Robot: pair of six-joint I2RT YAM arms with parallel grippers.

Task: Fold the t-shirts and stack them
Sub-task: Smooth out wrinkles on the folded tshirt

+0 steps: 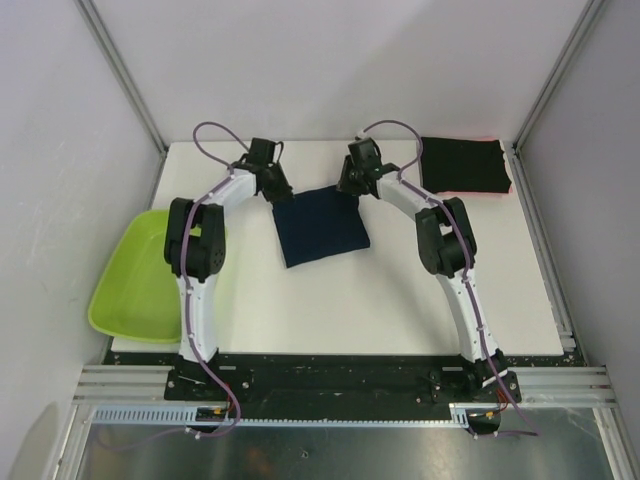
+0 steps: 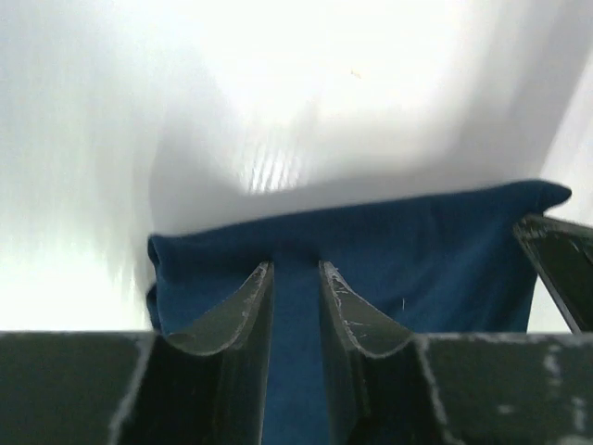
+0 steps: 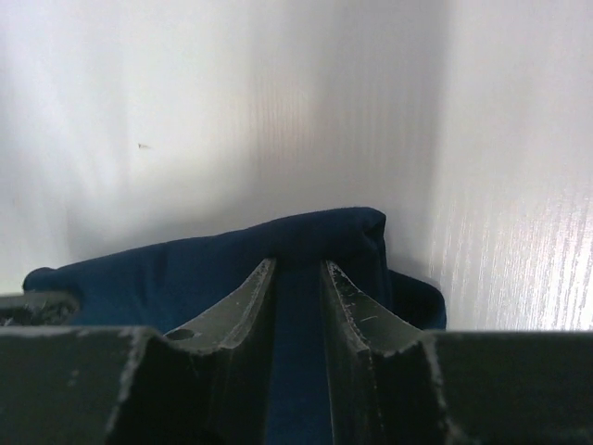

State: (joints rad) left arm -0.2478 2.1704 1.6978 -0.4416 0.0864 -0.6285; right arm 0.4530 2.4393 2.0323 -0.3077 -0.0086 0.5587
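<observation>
two grippers of mine are down at the far edge of the navy shirt [image 1: 322, 228]. it lies folded into a rough square near the middle of the white table [image 1: 400, 300], turned slightly askew. my left gripper [image 1: 276, 196] is at the shirt's far left corner and my right gripper [image 1: 350, 186] is at its far right corner.

from each wrist i see my fingers [image 2: 243, 306] drawn close together with a narrow strip of navy cloth filling the gap between them. the folded edge bunches up just past the tips, so both grippers are pinching the navy shirt.

the black shirt [image 1: 462, 163] lies flat in the far right corner of the table, well apart from the navy one. a red-pink edge [image 1: 470, 192] shows along its near side. a lime-green tub [image 1: 135, 275] sits at the left edge of the table, beside my left arm.
</observation>
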